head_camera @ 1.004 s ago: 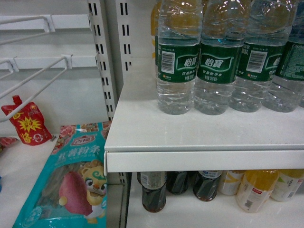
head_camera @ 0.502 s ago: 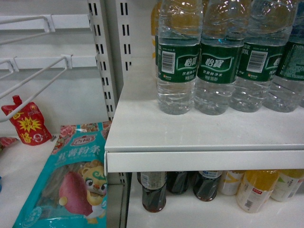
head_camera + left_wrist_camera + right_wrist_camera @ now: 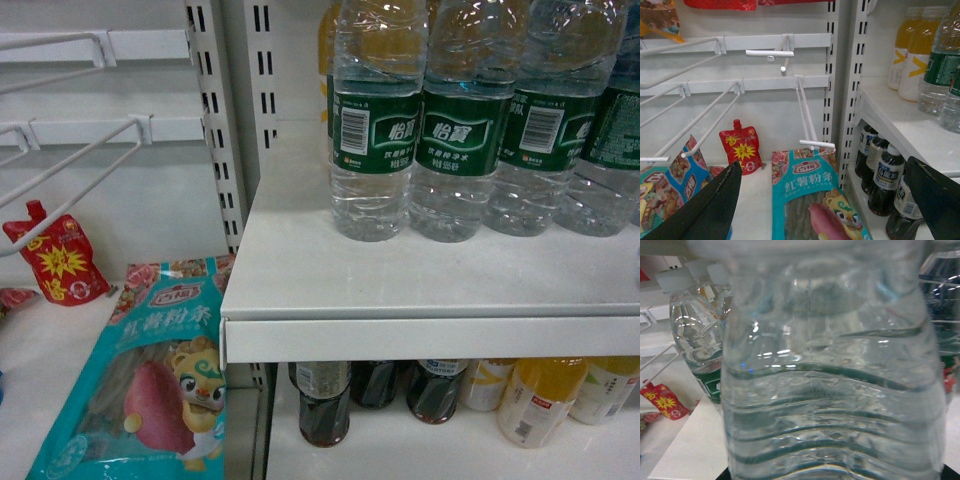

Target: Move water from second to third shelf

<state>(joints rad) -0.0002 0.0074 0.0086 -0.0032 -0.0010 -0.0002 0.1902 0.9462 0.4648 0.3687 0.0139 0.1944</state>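
Left gripper (image 3: 822, 200) is spread wide: two dark fingers (image 3: 705, 210) at the bottom corners of the left wrist view, nothing between them, touching nothing. It hangs in front of the white peg hooks (image 3: 805, 112), above a teal snack bag (image 3: 812, 200), with a red pouch (image 3: 742, 150) near the back wall.

Right gripper is barely visible, just dark bits of its fingers at the bottom corners of the right wrist view. The right wrist camera is filled by one clear ribbed water bottle (image 3: 835, 390) right up against the lens; can't tell if the gripper is clamped on it or just close. More water bottles sit behind it to the left.

Head view: water bottles (image 3: 372, 130) with green labels stand upright in a row, touching side by side, on the white shelf (image 3: 430, 290). On the shelf below, dark drink bottles (image 3: 322, 400) at left, yellow drink bottles (image 3: 540, 400) at right. No arm shows in the head view.
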